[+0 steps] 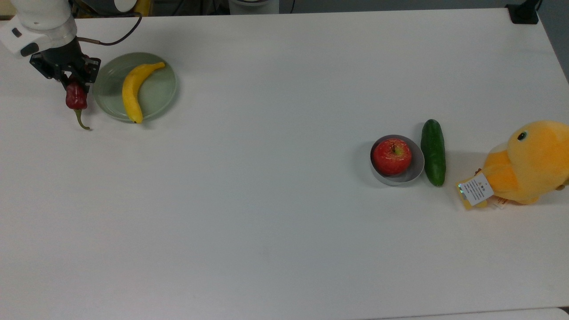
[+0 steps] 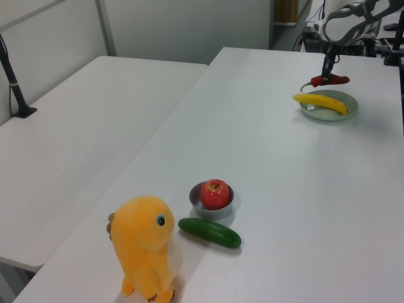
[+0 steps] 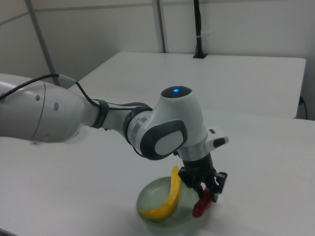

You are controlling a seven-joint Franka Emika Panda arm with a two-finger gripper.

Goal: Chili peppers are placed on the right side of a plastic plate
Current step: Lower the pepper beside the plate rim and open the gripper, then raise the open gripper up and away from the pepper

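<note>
Gripping the chili pepper, jaws hover beside (not over) plate.

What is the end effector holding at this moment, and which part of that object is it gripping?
The end effector holds the chili pepper, gripping the red body around its middle; the green stem end hangs free just outside the plastic plate.

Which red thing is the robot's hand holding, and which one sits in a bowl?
The hand holds the chili pepper, long with a curly green stem, beside the plastic plate. The round red apple sits in the grey bowl.
</note>
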